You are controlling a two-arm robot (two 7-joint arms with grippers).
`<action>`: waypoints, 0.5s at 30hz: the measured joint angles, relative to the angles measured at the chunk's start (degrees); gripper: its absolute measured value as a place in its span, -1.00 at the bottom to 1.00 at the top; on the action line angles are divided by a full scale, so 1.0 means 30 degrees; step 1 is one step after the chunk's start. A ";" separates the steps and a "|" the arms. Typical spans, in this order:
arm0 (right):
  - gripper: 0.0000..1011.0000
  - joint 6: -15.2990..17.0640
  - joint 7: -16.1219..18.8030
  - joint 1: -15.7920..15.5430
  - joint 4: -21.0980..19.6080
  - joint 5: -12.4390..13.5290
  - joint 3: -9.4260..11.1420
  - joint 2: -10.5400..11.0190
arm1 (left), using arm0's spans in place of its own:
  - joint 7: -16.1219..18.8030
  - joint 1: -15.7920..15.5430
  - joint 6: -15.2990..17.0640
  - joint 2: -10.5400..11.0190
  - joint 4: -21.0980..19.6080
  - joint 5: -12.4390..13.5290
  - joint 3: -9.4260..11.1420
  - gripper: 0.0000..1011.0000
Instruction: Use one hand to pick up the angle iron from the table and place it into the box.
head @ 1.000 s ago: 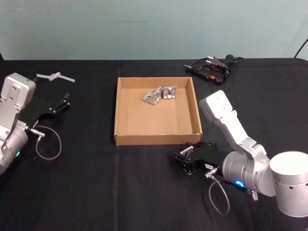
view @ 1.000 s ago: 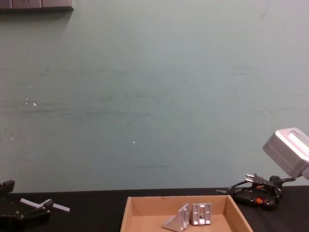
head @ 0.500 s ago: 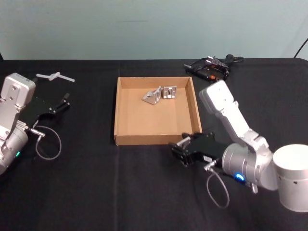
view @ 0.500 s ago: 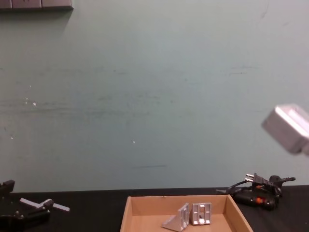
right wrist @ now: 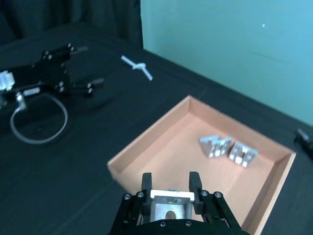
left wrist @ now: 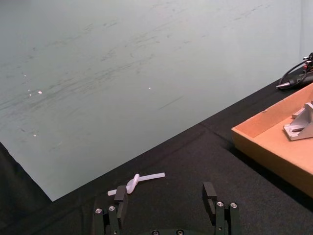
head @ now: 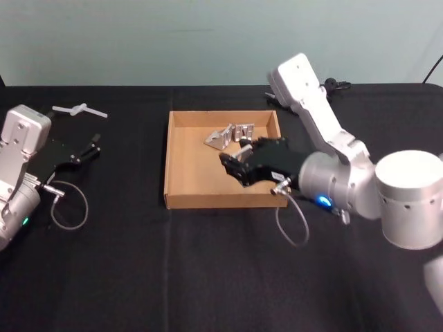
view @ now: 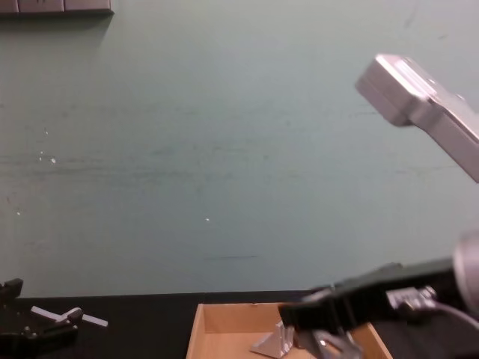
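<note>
My right gripper (head: pixel 237 166) hangs over the near right part of the box (head: pixel 167 159), shut on a silver angle iron (right wrist: pixel 170 205) that sits between its black fingers. In the right wrist view the gripper (right wrist: pixel 170 182) looks down on the box floor (right wrist: pixel 181 156). Two more angle irons (head: pixel 220 137) (head: pixel 243 131) lie side by side at the box's far wall, and they also show past the gripper (view: pixel 322 318) in the chest view. My left gripper (left wrist: pixel 165 200) stays parked, open and holding nothing, above the table (head: pixel 138 263) at the far left.
A white plastic piece (head: pixel 79 109) lies at the far left of the table. A grey cable loop (head: pixel 66 207) trails from my left arm. A black plug and cable (head: pixel 336 85) lie behind the right arm casing (head: pixel 301 86). A pale green wall stands behind the table.
My right gripper rose from the table in front of the box and moved forward over the box with the angle iron in it. The left arm stayed still.
</note>
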 joint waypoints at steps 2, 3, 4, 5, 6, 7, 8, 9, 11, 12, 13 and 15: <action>-0.10 -0.0016 0.0001 0.0474 0.0489 -0.0017 -0.0104 -0.0197 | 0.0001 0.0000 0.0001 0.0000 0.0000 0.0001 0.0000 0.99; -0.10 -0.0023 0.0001 0.0662 0.0668 -0.0017 -0.0138 -0.0275 | 0.0001 -0.0001 0.0001 0.0001 0.0001 0.0000 0.0000 0.99; -0.10 -0.0058 0.0005 0.1105 0.1182 -0.0017 -0.0232 -0.0471 | 0.0001 0.0001 0.0001 0.0000 0.0000 0.0000 0.0000 0.99; -0.10 -0.0072 -0.0002 0.1315 0.1477 -0.0017 -0.0265 -0.0567 | 0.0001 0.0001 0.0000 0.0000 0.0000 0.0000 0.0000 0.99; -0.10 -0.0103 0.0003 0.1530 0.1741 -0.0016 -0.0304 -0.0668 | 0.0001 0.0000 0.0001 0.0001 0.0000 0.0001 0.0000 0.99; -0.10 -0.0130 0.0000 0.1758 0.2058 -0.0021 -0.0346 -0.0775 | 0.0001 0.0000 0.0000 0.0000 0.0000 0.0001 -0.0001 0.99; -0.10 -0.0190 -0.0024 0.2169 0.2646 -0.0048 -0.0410 -0.0970 | 0.0001 0.0000 0.0001 0.0001 0.0000 0.0000 0.0000 0.99; -0.10 -0.0227 -0.0035 0.2361 0.2926 -0.0056 -0.0438 -0.1060 | 0.0001 -0.0001 0.0001 0.0001 0.0000 0.0001 0.0000 0.99; -0.10 -0.0392 -0.0117 0.2879 0.3720 -0.0096 -0.0514 -0.1314 | 0.0001 0.0000 0.0001 0.0000 0.0000 0.0001 0.0000 0.99; -0.10 -0.0480 -0.0142 0.3058 0.4018 -0.0110 -0.0535 -0.1403 | 0.0001 0.0000 0.0000 0.0000 0.0000 0.0000 0.0000 0.99; -0.10 -0.0674 -0.0179 0.3418 0.4596 -0.0131 -0.0567 -0.1594 | 0.0001 -0.0001 0.0000 0.0000 0.0000 0.0000 0.0000 0.99; -0.10 -0.0871 -0.0266 0.3751 0.5224 -0.0162 -0.0592 -0.1770 | 0.0001 0.0000 0.0001 0.0001 0.0000 0.0000 0.0000 0.99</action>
